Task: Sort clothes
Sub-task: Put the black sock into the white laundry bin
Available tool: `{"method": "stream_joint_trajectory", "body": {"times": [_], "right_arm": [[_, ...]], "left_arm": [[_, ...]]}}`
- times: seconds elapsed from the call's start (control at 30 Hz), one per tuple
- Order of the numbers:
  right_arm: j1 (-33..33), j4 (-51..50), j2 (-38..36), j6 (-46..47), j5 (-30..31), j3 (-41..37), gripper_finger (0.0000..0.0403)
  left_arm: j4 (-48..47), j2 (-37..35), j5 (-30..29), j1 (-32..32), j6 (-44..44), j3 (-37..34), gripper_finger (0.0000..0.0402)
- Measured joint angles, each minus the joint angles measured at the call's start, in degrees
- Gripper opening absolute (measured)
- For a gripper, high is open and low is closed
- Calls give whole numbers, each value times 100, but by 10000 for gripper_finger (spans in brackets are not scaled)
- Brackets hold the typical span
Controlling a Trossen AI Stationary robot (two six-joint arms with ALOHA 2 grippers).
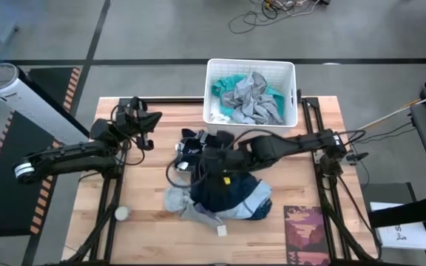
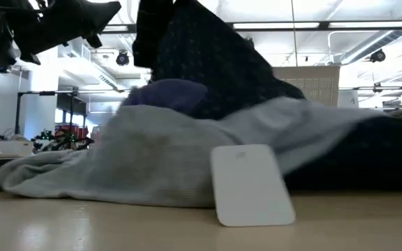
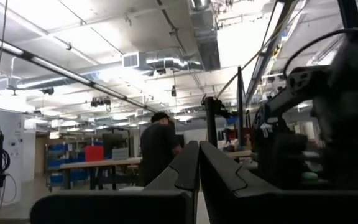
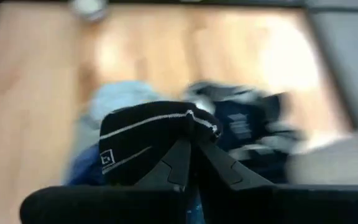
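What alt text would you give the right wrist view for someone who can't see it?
The right gripper is shut on a large dark garment with thin white stripes, lifted above the wooden table. Beneath lies a blurred pile of clothes, light blue and navy with white print.

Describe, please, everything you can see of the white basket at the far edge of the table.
The white basket is a rectangular plastic-looking tub with a rounded rim, standing upright at the far edge of the wooden table, near its middle. It is open-topped and already holds clothes: a teal garment along the left and back, with a crumpled grey garment heaped over the middle, plus a bit of white fabric in the near left corner. No gripper touches it.
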Motion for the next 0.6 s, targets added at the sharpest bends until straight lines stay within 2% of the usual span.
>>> {"method": "stream_joint_trajectory", "body": {"times": [0.1, 0.3, 0.4, 0.6], "right_arm": [[-68, -201, -3, -18, 607, 353, 2], [-182, -169, -12, -68, 935, 639, 12], [-207, 78, -12, -223, 769, 618, 26], [-168, 99, -12, -168, 751, 610, 4]], "left_arm": [[84, -2, -1, 0, 2, 0, 0], [131, -2, 0, 0, 2, 0, 0], [138, -7, -2, 0, 0, 0, 0], [123, -7, 0, 0, -46, 0, 0]]}}
